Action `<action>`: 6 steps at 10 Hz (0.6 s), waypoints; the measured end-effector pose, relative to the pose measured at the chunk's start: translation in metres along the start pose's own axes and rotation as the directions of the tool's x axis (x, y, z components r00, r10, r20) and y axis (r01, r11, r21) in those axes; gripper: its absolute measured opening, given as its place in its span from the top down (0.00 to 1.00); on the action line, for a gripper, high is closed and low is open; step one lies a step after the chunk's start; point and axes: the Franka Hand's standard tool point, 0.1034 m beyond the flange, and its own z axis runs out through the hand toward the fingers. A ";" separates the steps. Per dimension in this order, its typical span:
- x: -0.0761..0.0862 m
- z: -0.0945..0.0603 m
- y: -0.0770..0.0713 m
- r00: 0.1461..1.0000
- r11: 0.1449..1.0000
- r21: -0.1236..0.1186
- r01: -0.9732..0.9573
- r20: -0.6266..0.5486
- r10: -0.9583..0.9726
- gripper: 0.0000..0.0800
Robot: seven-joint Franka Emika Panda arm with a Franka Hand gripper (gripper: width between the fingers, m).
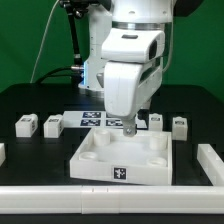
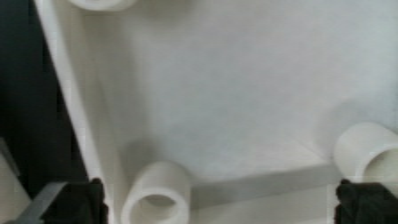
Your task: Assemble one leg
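Leg not yet picked. Gripper (image 1: 128, 126) low over far rim of panel (image 1: 95, 168), spread, pinching nothing. Wrist view shows dark fingers (image 2: 59, 203) wide apart above panel floor and socket (image 2: 157, 192). Judged step: move over panel's far rim to grip panel. Next move calls for stay low at panel's far rim, close on it, later carry leg to corner socket. Leg: small white block, tag on near face, on bench (image 1: 25, 105) just right of gripper, beyond panel.

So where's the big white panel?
Exterior view: the white panel lies centre-front on the table, under the end effector, with the marker board just behind.
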 end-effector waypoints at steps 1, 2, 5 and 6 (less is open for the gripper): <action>-0.001 0.003 -0.007 1.000 1.000 0.003 0.021 0.000 -0.021 0.19; -0.004 0.008 -0.015 0.999 0.999 0.017 0.038 0.005 -0.038 0.19; -0.004 0.006 -0.012 0.999 0.999 0.013 0.034 0.004 -0.034 0.19; -0.004 0.006 -0.011 0.999 0.999 0.016 0.041 0.007 -0.041 0.19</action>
